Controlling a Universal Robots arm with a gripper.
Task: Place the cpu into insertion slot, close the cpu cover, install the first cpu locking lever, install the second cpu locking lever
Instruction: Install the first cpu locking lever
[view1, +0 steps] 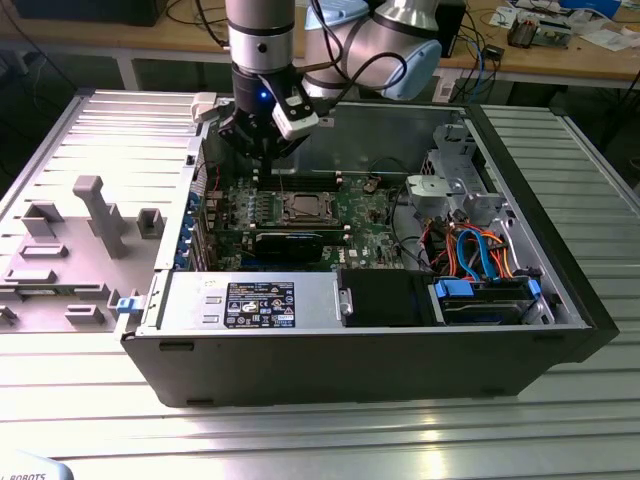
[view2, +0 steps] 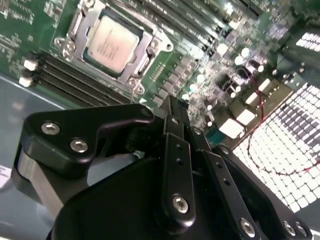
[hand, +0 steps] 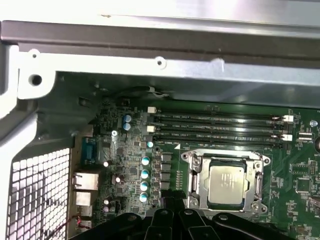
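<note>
Silvery-grey metal marks the cpu (hand: 227, 182), which already lies flat inside the insertion slot (hand: 186, 157) on the green motherboard (hand: 300, 200). The cpu cover (hand: 198, 182) appears to be folded down over the slot, its frame ringing the chip's edges and leaving the top bare through the square opening. Whether the locking levers along the slot's sides are hooked down, I cannot tell.

The gripper (view2: 172, 107) hangs above the board just beside the slot, touching neither chip nor cover. Its fingers look pressed together with nothing between them. In the exterior view it (view1: 260, 165) stands over the board on the far side of the slot from the black card (view1: 288, 243).

Judging by its look, the cpu is light, stiff and thin, with smooth sides that could slip. It is likely fragile underneath, so the only safe hold would be on two opposite edges, kept level. The cover seems like thin, springy sheet metal. It would be best pushed on its frame, never on the chip.
</note>
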